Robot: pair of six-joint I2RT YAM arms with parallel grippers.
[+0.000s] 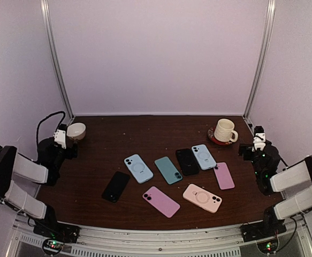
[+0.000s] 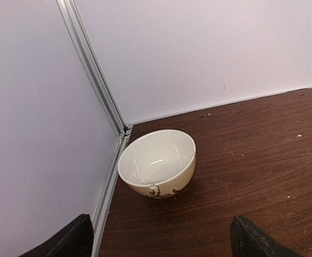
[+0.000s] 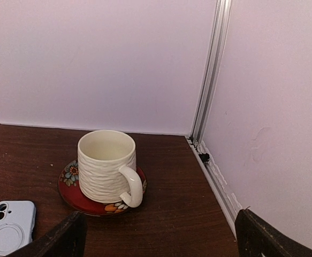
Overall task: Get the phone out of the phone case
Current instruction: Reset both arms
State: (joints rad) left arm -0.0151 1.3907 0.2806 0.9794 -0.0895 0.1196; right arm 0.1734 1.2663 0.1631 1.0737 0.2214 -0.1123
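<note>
From the top camera, eight phone-shaped things lie flat on the brown table (image 1: 91,160), loosely grouped in the middle: a black one (image 1: 116,186), a light blue one (image 1: 138,168), a teal one (image 1: 168,169), a second black one (image 1: 187,161), a second light blue one (image 1: 204,156), a lilac one (image 1: 223,175), a pink one (image 1: 161,201) and a peach one (image 1: 202,197). Most show their camera side up, and I cannot tell which are empty cases and which have a phone inside, so this scene fits both a phone waiting in its case and one already taken out. The left gripper (image 1: 61,140) and the right gripper (image 1: 258,142) are parked at the far sides, well apart from the group and holding nothing. In the left wrist view, the two dark fingers (image 2: 65,241) stand wide apart at the lower edge, released, and look at a white bowl (image 2: 157,163) in the corner. In the right wrist view, the fingers (image 3: 56,242) are also spread, with a ribbed mug (image 3: 108,167) on a red flowered saucer (image 3: 73,187) in front. The light blue case's corner shows at lower left. Nothing blocks the way to the phones; only their closeness to each other could trouble a grasp.
</note>
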